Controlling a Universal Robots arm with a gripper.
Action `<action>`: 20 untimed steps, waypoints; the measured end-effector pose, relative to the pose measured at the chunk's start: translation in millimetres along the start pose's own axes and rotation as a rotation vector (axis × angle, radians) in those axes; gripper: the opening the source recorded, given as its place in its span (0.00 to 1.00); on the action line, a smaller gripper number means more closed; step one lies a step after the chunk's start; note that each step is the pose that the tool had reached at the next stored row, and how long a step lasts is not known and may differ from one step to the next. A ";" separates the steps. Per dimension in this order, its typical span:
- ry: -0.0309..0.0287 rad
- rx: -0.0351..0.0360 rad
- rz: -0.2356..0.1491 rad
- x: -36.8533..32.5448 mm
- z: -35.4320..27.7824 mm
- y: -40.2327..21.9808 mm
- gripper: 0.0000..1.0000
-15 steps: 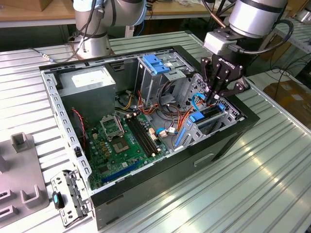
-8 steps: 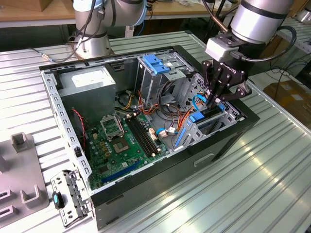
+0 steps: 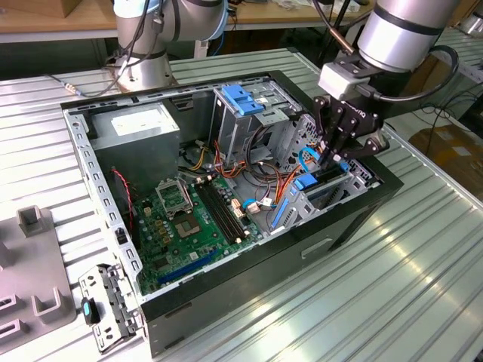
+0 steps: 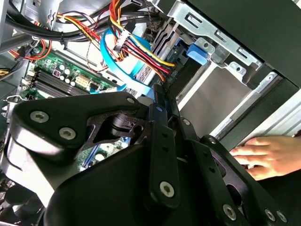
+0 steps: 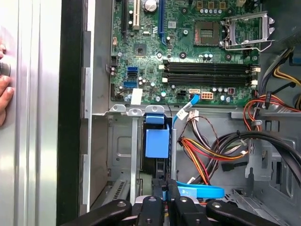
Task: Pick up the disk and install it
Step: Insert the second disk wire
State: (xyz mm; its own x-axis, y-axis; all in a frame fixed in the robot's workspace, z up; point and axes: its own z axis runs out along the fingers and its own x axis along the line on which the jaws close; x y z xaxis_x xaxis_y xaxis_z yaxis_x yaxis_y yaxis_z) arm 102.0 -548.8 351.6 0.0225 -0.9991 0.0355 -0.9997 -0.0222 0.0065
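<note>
My arm reaches steeply down into the open computer case [image 3: 362, 204]. My pincer [image 3: 333, 160] is clamped on the disk [image 5: 156, 141], standing on edge, partway in the drive bay [image 5: 122, 150].

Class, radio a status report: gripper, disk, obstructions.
Gripper shut on black-and-silver disk with blue side rails, edge-on in metal drive bay. Blue flat cable alongside. Person's hand on silver table top beside case.

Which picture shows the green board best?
The first wrist view: the green board faces the camera straight on, with nearly all of it uncovered. The exterior view shows it at a slant. A corner of it appears in the second wrist view.
</note>
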 end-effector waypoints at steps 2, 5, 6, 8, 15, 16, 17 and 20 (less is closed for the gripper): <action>-0.0026 -0.0004 0.013 -0.1 0.5 0.1 0.16; -0.0031 -0.0014 0.042 -0.1 0.8 0.0 0.16; -0.0029 -0.0014 0.045 -0.1 0.8 0.0 0.16; -0.0031 -0.0015 0.045 -0.2 1.4 -0.2 0.16; -0.0030 -0.0015 0.045 -0.2 3.0 -0.9 0.16; -0.0030 -0.0015 0.044 -0.2 3.2 -0.9 0.16; -0.0031 -0.0015 0.044 -0.2 3.6 -1.0 0.16; -0.0030 -0.0015 0.044 -0.3 4.5 -1.0 0.16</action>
State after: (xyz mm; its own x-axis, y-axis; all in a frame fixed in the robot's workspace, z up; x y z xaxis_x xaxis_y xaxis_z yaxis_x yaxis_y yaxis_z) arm 102.9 -548.7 347.1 -0.0216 -0.9992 0.0328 -0.9997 0.0219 0.0064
